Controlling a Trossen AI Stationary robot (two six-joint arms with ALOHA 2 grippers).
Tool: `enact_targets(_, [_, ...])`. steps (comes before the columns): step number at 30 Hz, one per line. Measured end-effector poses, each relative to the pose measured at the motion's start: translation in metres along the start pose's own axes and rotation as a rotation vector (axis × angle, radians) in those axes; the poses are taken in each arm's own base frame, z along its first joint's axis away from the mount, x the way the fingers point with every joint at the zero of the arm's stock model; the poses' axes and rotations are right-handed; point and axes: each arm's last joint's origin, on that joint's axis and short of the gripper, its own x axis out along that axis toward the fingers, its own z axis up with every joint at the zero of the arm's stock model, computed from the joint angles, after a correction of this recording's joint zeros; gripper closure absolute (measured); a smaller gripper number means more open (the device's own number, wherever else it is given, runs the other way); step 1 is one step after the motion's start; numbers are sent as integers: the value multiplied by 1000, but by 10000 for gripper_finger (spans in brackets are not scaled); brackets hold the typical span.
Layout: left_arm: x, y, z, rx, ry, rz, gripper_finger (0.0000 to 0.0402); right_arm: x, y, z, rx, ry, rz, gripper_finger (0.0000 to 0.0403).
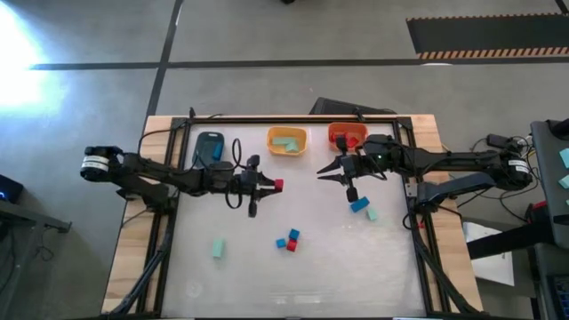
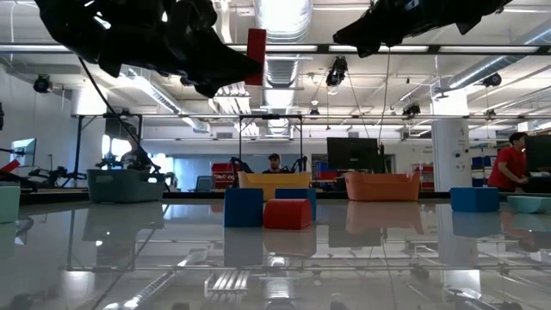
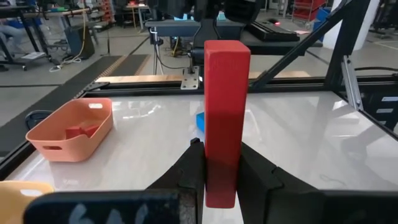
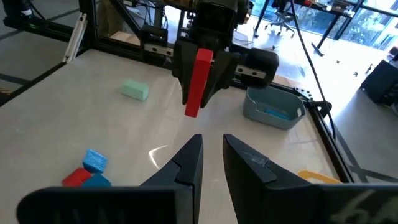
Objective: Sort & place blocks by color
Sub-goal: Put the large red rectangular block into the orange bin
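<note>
Left wrist view: red bar (image 3: pixel 225 118) clamped upright between left gripper (image 3: pixel 222 180) fingers, raised above the table, well short of the orange-red bin (image 3: pixel 69 127). Beyond the bar, nearer that bin, right gripper (image 1: pixel 331 173) hung empty, fingers parted. Best carried level over the bin, lowered inside before release.

left gripper (image 4: pixel 200 93) clamps red bar (image 4: pixel 197 83) (upright) | grey bin (image 4: pixel 272 107) behind
</note>
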Motion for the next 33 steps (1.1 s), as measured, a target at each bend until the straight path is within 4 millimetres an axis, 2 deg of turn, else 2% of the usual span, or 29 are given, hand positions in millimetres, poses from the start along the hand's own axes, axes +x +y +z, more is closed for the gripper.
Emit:
enact_targets(8, [0, -1, 0, -8, -3, -2, 360, 26, 2, -22, -53, -274, 8, 351])
enact_targets(11, [1, -1, -1, -26, -7, 0, 360, 38, 0, -30, -37, -316, 0, 341])
enact_targets(14, [4, -1, -4, -27, 6, 1, 360, 52, -3, -35, 11, -316, -2, 314])
enact_targets(19, [8, -1, -6, -26, -5, 3, 360, 79, -12, -39, 83, -275, -8, 246])
enact_targets(25, [8, 0, -6, -26, -15, 20, 360, 101, -18, -41, 144, -256, 8, 175])
enact_targets(29, [8, 0, -6, -25, -15, 29, 360, 108, -19, -41, 149, -273, 25, 156])
enact_targets(33, [8, 2, -6, -26, -16, 65, 360, 111, -18, -42, 146, -290, 20, 161])
